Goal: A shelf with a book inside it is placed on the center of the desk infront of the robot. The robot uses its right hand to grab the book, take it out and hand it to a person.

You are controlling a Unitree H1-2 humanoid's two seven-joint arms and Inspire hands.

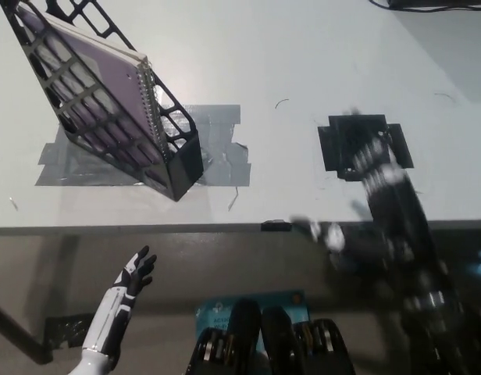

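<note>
A black mesh shelf (pixel 172 168) stands tilted on the white desk (pixel 303 70) at the upper left. Inside it leans a spiral-bound book (pixel 108 70) with a purple cover, its wire spine facing right. My black right arm reaches up from the bottom right, blurred by motion. Its hand (pixel 375 160) is over the desk's right part, well right of the shelf and apart from the book. My white left hand (pixel 136 272) rests below the desk's front edge at the lower left, fingers apart and holding nothing.
Grey tape (pixel 217 144) lies on the desk under the shelf. A black tape patch (pixel 338 141) sits beneath the right hand. A dark cable (pixel 428 6) runs along the top right corner. The desk's front edge (pixel 147 228) crosses the picture.
</note>
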